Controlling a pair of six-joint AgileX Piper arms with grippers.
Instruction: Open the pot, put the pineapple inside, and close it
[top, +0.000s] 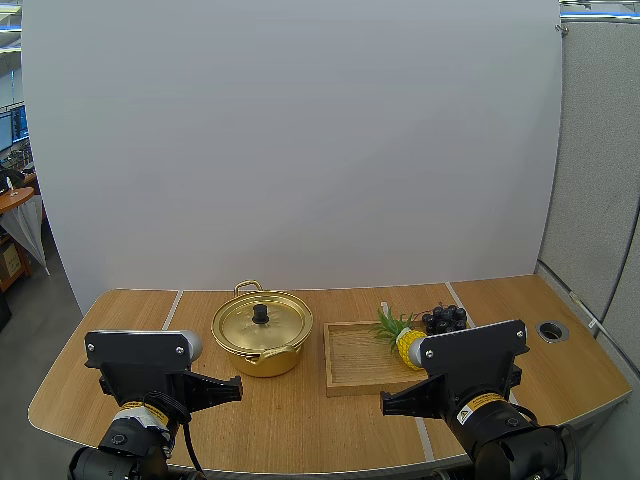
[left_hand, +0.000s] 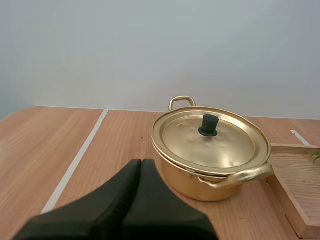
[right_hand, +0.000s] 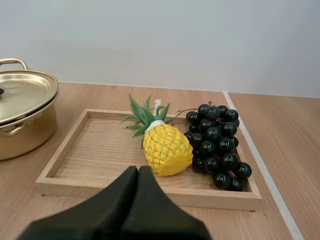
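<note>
A gold pot (top: 262, 332) (left_hand: 210, 150) stands on the table with its lid (left_hand: 207, 137) on, a black knob (left_hand: 209, 125) at the lid's centre. To its right a small yellow pineapple (top: 404, 340) (right_hand: 165, 147) with green leaves lies in a wooden tray (top: 355, 360) (right_hand: 100, 155). My left gripper (top: 238, 388) (left_hand: 141, 167) is shut on nothing, short of the pot. My right gripper (top: 385, 403) (right_hand: 138, 173) is shut on nothing, just in front of the tray's near rim.
A bunch of dark grapes (top: 444, 319) (right_hand: 217, 142) lies in the tray right beside the pineapple. The pot's edge (right_hand: 22, 112) is left of the tray. A round grommet hole (top: 552, 329) sits at the table's right end. A white wall stands behind the table.
</note>
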